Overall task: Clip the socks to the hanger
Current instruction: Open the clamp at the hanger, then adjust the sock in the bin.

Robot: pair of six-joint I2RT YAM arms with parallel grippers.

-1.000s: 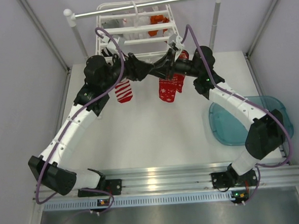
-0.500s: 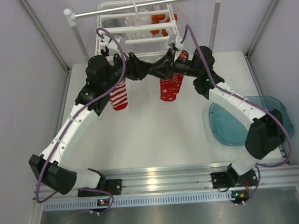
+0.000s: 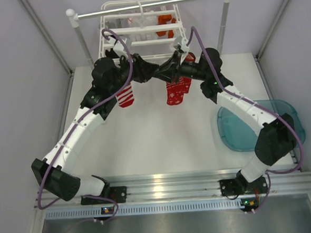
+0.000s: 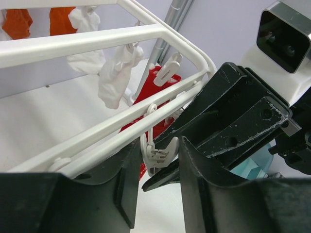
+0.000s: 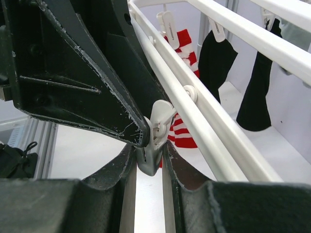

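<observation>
Top external view puts the job well along: the white hanger [image 3: 139,30] hangs at the far side of the surface [image 3: 157,143]. 2 red snowflake socks dangle from its near bar, just under the spot where the 2 arms meet. In the left wrist view a neighbouring clip sits on one such sock's top edge, so I judge it already pegged. 2 dark socks [image 5: 215,58] hang from clips on a farther bar in the right wrist view — those look done too. Also on the frame are 1 striped sock [image 3: 125,96], 2 orange socks [image 3: 164,21] and some pale white pieces I cannot count.

Right claw [image 5: 149,156] is squeezed narrow on 1 white clip [image 5: 156,127] under the near bar. Left claw [image 4: 159,151] straddles that same clip, fingers close on either side — whether it presses I cannot tell. No sock shows in this clip or in either claw, and none lies loose in view, so what is left, if anything, I cannot say. 1 teal tray [image 3: 282,109] sits at the right.
</observation>
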